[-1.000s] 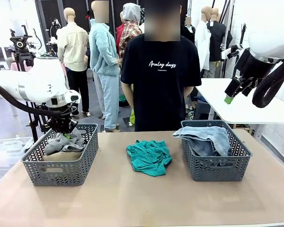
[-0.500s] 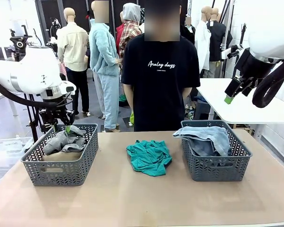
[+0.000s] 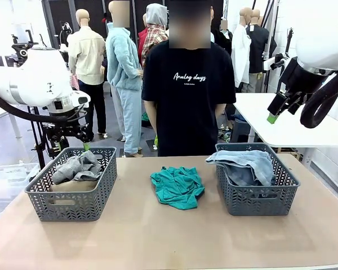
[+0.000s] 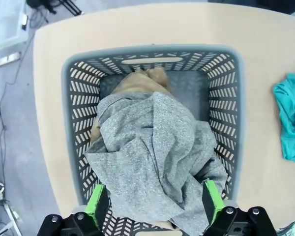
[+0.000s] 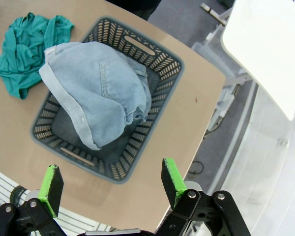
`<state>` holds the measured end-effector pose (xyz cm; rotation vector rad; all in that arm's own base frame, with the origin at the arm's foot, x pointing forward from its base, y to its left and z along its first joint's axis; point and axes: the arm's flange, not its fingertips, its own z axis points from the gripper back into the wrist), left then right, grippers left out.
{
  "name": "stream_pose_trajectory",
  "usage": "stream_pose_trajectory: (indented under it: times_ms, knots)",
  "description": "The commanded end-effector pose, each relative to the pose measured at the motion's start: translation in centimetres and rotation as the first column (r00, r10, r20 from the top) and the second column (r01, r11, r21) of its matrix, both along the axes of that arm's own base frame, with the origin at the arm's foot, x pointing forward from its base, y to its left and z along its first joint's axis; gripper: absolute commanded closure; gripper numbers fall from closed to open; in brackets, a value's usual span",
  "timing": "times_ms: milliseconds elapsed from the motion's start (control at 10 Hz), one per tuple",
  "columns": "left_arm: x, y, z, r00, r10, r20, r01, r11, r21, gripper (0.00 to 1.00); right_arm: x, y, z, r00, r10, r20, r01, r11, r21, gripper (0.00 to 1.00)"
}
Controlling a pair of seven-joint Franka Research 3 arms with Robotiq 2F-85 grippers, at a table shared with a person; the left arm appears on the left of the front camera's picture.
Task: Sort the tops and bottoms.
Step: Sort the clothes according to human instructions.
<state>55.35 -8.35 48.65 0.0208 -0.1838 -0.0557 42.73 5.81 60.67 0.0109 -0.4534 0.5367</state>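
A grey tee (image 3: pixel 76 167) lies crumpled in the left basket (image 3: pixel 73 202) over a tan garment (image 3: pixel 72 185). My left gripper (image 3: pixel 73 145) hangs open just above that basket's back rim, holding nothing. In the left wrist view the grey tee (image 4: pixel 152 147) covers most of the tan garment (image 4: pixel 142 78), and the left gripper (image 4: pixel 155 202) is spread wide over it. A teal tee (image 3: pixel 177 187) lies bunched at mid-table. The denim bottoms (image 3: pixel 245 166) sit in the right basket (image 3: pixel 256 199). My right gripper (image 3: pixel 277 112) is open high at the right, far above the bottoms (image 5: pixel 96 96).
A person in a black tee (image 3: pixel 190 95) stands at the table's far edge, behind the teal tee (image 5: pixel 24 51). A white table (image 3: pixel 287 124) stands behind the right basket (image 5: pixel 160 61). Bare tabletop (image 3: pixel 158 236) stretches along the front, between and before the baskets.
My left gripper has opened, let the grey tee drop into the left basket, and risen out of it. The right arm has not moved.
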Motion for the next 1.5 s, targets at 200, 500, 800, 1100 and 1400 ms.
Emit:
stream_pose_trajectory:
  times_ms: [200,500,800,1100,1400]
  knots:
    - [0.0,0.0,0.0,1.0,0.0,0.0,0.0,1.0,0.0,0.0,-0.03,0.15,-0.13,1.0,-0.018,0.0,0.018,1.0,-0.016,0.0]
    - [0.0,0.0,0.0,1.0,0.0,0.0,0.0,1.0,0.0,0.0,-0.03,0.15,-0.13,1.0,-0.018,0.0,0.018,1.0,-0.016,0.0]
    - [0.0,0.0,0.0,1.0,0.0,0.0,0.0,1.0,0.0,0.0,-0.03,0.15,-0.13,1.0,-0.018,0.0,0.018,1.0,-0.016,0.0]
    - [0.0,0.0,0.0,1.0,0.0,0.0,0.0,1.0,0.0,0.0,-0.03,0.15,-0.13,1.0,-0.018,0.0,0.018,1.0,-0.016,0.0]
    - [0.0,0.0,0.0,1.0,0.0,0.0,0.0,1.0,0.0,0.0,-0.03,0.15,-0.13,1.0,-0.018,0.0,0.018,1.0,-0.016,0.0]
